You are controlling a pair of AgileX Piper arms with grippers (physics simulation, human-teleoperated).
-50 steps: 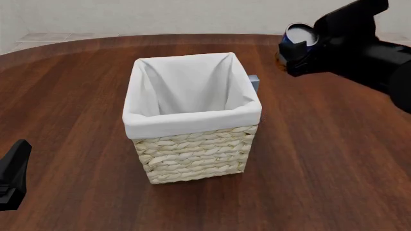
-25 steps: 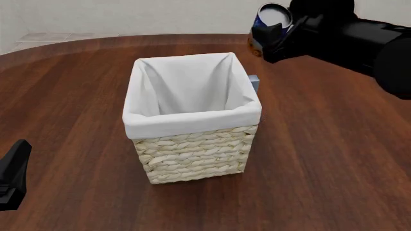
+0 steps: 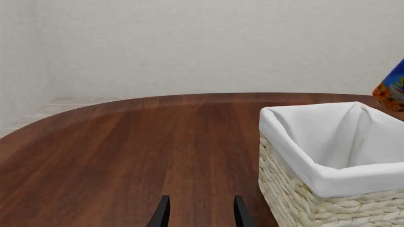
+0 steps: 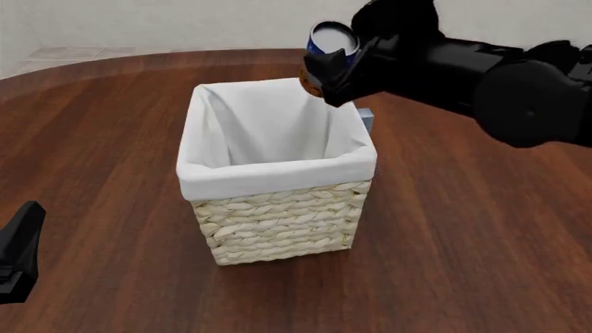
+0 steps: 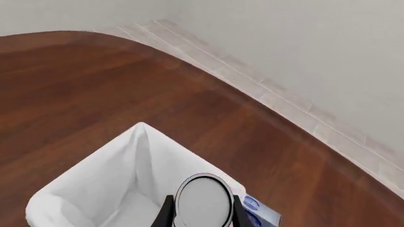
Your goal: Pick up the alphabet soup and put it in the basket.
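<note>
Basket stands at table middle. Alphabet soup held in right gripper above basket far right corner. Box just behind basket. Left gripper near left, well apart.

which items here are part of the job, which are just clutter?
Job: soup can, held in the right pincer over the basket's far corner; basket.
Clutter: grey-blue box behind the basket; idle left pincer, open.

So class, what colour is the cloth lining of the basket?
White; the lining folds over the rim of the pale straw basket. Best seen in the front view.
</note>
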